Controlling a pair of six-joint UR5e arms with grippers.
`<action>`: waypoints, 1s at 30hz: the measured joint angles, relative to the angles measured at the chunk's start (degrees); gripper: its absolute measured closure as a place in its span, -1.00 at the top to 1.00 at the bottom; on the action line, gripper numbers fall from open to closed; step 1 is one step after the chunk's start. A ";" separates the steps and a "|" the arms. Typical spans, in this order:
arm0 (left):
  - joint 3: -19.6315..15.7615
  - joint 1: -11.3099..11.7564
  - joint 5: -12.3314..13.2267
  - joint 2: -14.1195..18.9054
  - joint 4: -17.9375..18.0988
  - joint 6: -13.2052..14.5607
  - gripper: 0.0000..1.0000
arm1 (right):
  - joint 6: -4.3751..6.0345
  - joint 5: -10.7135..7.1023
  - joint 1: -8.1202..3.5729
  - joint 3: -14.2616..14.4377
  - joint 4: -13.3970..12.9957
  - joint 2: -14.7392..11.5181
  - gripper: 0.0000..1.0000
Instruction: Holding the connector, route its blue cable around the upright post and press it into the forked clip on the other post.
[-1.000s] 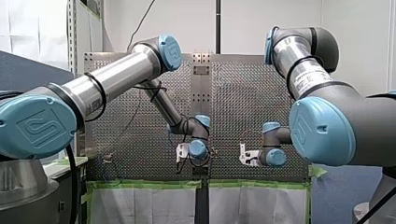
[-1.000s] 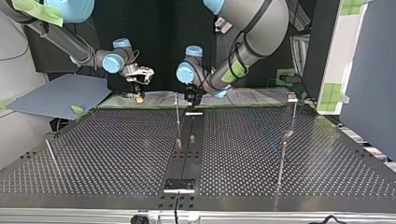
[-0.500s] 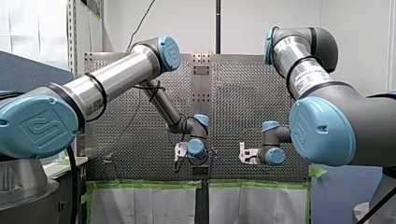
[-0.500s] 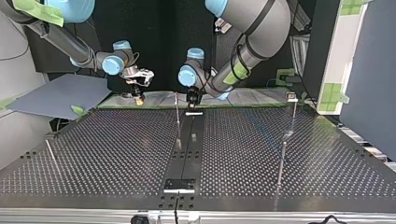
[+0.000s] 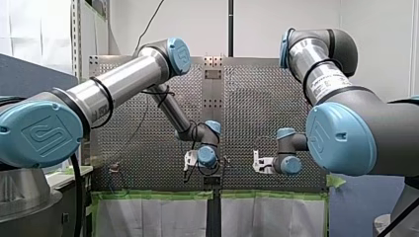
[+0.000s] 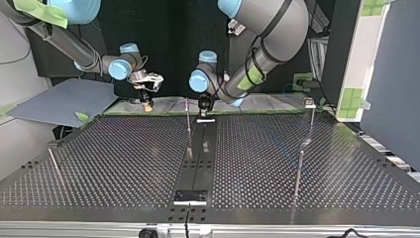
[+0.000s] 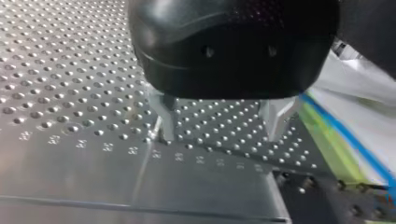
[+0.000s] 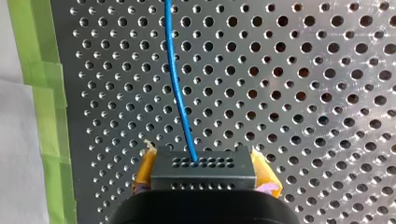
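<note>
In the right wrist view my right gripper is shut on a black connector, clamped between yellow pads. A blue cable leaves the connector and runs ahead over the perforated plate. In the left wrist view my left gripper is open, its metal fingers wide apart just above the plate with nothing between them. In the top view my right gripper hangs at the far edge, left of a thin upright post. My left gripper hangs just right of that post. A taller post with the forked clip stands further right.
Green tape borders the perforated table on the arms' side, with white sheeting beyond it. A black centre strip runs across the table. A short slanted rod stands at the top view's left.
My left gripper has lifted a little from the table near the thin post, and its fingers now stand apart. My right gripper has stayed in place with the connector.
</note>
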 joint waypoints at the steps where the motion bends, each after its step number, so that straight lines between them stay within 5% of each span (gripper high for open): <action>1: 0.00 0.03 0.01 0.01 -0.45 0.12 1.00 | 0.00 -0.02 -0.01 0.00 0.03 0.00 -1.00; 14: 0.00 -0.13 3.46 0.47 -6.06 4.58 1.00 | -0.10 -0.06 0.06 0.00 0.19 -0.01 -1.00; 30: -1.44 -1.15 5.83 3.48 -11.55 5.13 1.00 | -0.16 -0.06 -0.19 0.00 0.26 -0.01 -1.00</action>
